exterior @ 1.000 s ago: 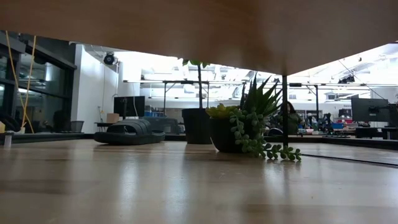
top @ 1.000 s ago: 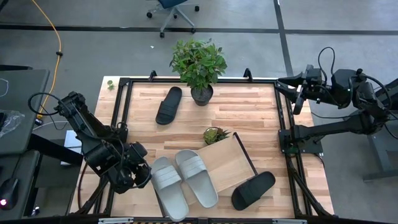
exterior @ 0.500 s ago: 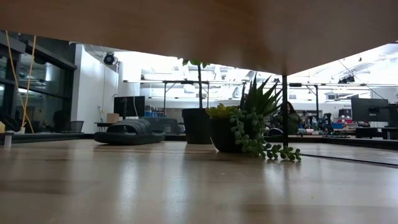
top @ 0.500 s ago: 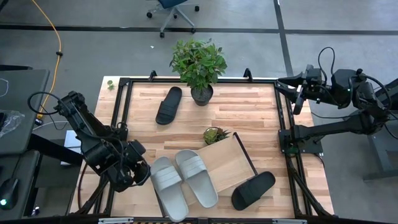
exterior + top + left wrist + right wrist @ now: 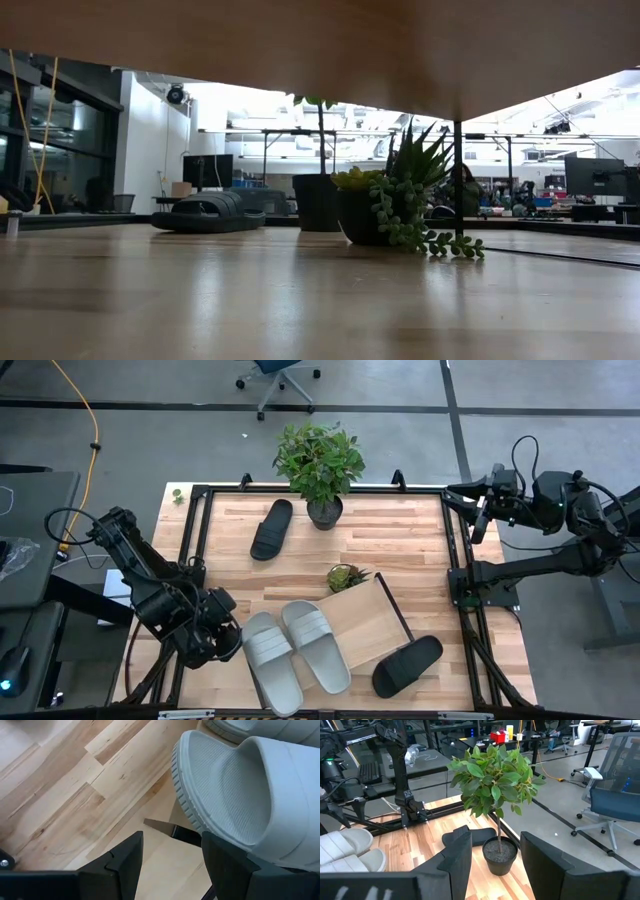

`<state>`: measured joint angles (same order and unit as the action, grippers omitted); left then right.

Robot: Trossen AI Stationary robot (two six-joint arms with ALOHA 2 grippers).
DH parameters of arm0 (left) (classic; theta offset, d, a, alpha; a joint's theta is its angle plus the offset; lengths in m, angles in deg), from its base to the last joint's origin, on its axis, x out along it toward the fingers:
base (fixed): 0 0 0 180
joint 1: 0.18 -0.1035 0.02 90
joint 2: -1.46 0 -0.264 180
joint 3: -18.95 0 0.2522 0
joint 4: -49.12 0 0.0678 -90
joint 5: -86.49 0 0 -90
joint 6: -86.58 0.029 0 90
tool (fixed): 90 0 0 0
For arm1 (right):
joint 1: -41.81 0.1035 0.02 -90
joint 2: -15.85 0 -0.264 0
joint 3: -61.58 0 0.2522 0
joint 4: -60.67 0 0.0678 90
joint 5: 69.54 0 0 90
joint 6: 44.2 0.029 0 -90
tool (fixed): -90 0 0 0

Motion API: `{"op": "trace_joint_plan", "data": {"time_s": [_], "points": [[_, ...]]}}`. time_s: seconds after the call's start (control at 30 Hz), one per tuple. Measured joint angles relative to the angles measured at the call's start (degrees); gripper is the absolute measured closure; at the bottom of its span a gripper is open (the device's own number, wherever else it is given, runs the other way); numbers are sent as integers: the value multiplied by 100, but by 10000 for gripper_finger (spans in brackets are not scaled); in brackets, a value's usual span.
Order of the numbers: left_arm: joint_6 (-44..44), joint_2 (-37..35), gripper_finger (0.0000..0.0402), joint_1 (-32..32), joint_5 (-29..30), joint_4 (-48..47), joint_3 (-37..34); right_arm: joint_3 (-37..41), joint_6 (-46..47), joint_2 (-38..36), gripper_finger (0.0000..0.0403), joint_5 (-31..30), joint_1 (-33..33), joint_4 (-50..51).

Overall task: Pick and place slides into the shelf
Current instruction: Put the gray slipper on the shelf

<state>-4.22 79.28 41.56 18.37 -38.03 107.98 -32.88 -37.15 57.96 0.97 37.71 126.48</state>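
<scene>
Two light grey slides lie side by side near the table's near edge, both on the shelf (image 5: 368,622), a light-wood tray with dark edges. One black slide (image 5: 271,528) rests on its sole near the far edge. The other black slide (image 5: 407,665) lies across the shelf's near right corner. My left gripper (image 5: 228,643) is open, low beside the left grey slide's end (image 5: 235,795), its fingers apart from it. My right gripper (image 5: 483,502) waits open over the table's far right corner.
A tall potted plant (image 5: 320,465) stands at the far edge beside the black slide, and a small succulent (image 5: 346,576) sits at the shelf's far corner. Dark frame rails (image 5: 455,575) border the table. Bare wood shows at the centre left (image 5: 230,575).
</scene>
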Motion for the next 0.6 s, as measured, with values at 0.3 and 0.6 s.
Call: {"op": "trace_joint_plan", "data": {"time_s": [0.3, 0.6], "points": [[1091, 4, 211, -691, -172, 293, 0, 0, 0, 37, 245, 0, 0, 0], [1088, -42, 211, -722, -795, 115, 0, 0, 44, 37, 245, 8, 0, 55]]}}
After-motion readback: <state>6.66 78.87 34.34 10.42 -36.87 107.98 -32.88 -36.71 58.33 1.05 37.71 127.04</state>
